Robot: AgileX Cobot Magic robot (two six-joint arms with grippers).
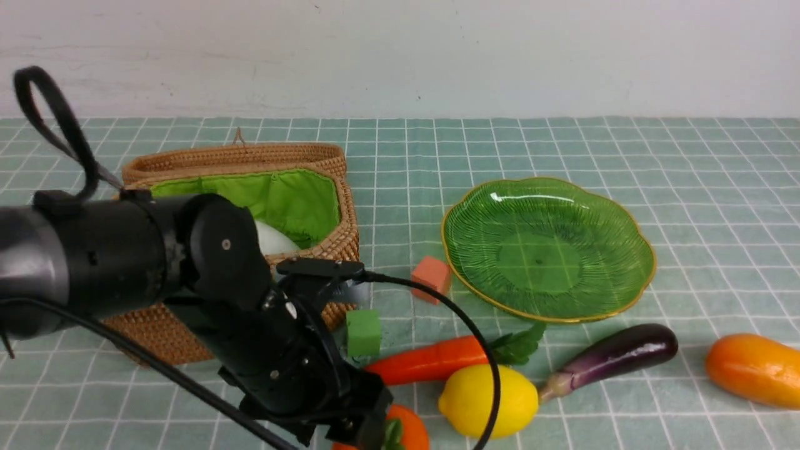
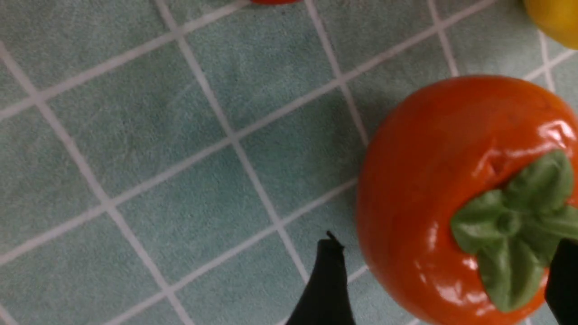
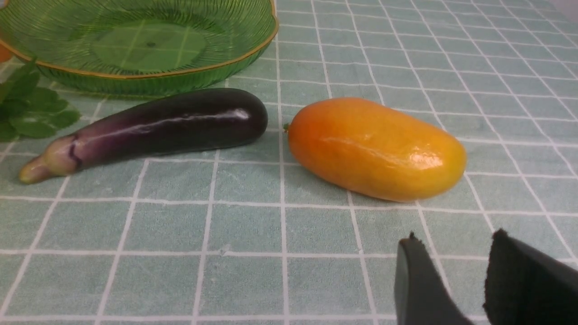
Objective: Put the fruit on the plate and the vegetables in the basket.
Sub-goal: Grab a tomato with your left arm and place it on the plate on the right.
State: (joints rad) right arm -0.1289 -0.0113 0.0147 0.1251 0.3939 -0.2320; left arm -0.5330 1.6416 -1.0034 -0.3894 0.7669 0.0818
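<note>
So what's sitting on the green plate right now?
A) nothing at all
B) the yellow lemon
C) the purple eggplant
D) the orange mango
A: the plate is bare, while the lemon, the eggplant and the mango all lie on the tablecloth on the near side of it.

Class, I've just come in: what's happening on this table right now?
A two-armed robot is sorting toy produce. The left arm's fingers stand open on either side of the round orange-red fruit, not yet closed on it. A white radish lies in the basket; the plate is empty. The lemon, carrot, eggplant and mango lie on the table. The right arm's fingers hang empty near the mango.
</note>
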